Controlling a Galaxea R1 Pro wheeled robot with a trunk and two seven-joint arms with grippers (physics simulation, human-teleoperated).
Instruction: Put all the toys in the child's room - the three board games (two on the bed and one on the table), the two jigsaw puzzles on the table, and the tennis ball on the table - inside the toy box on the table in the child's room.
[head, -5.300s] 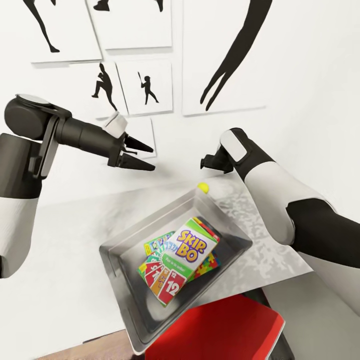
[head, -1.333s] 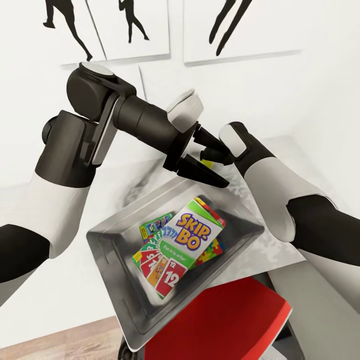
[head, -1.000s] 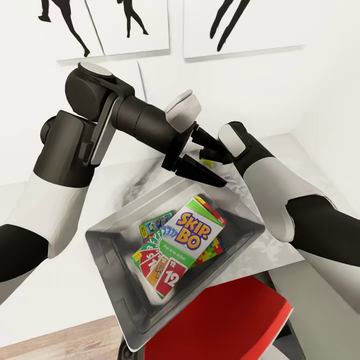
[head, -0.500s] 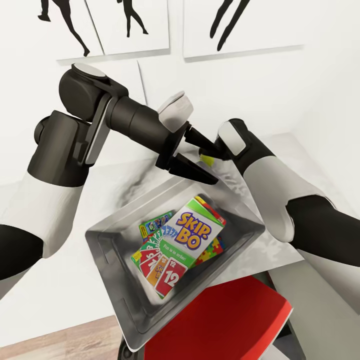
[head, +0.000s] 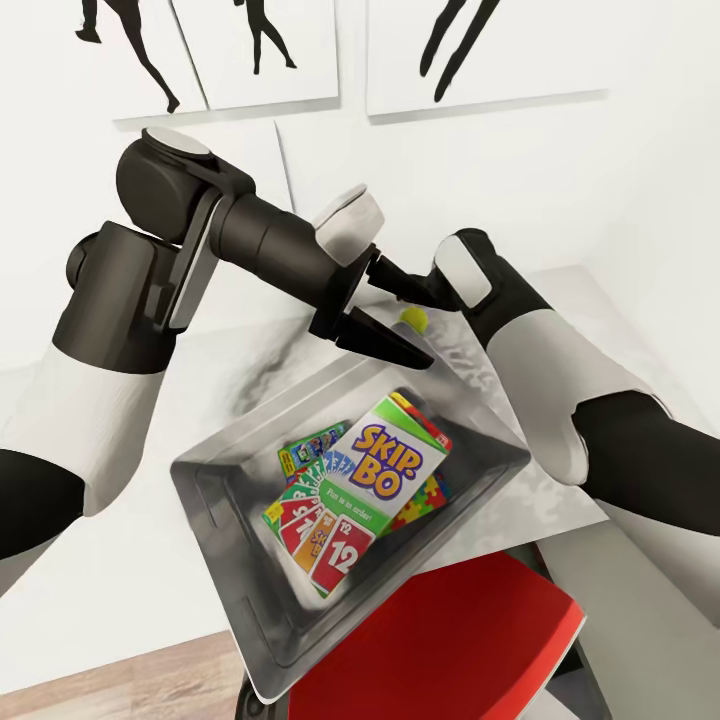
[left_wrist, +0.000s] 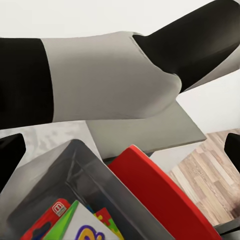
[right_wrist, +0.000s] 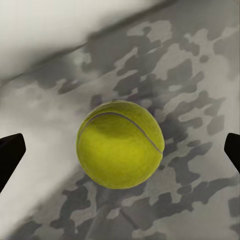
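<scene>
Right gripper (right_wrist: 120, 145) spread wide over tennis ball (right_wrist: 120, 144) on bench (head: 480, 370), no contact. Left gripper (head: 400, 318) wide, empty, above toy box (head: 230, 520) holding Skip-Bo box (head: 385, 470).

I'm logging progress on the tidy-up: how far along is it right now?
Mostly done: the Skip-Bo box and other colourful flat boxes already lie in the toy box, though overlap hides the exact count. In hand: the right gripper, open, is poised over the tennis ball on the table, not gripping it yet. The left gripper is open and empty. Left: grasp the ball and drop it in.
</scene>
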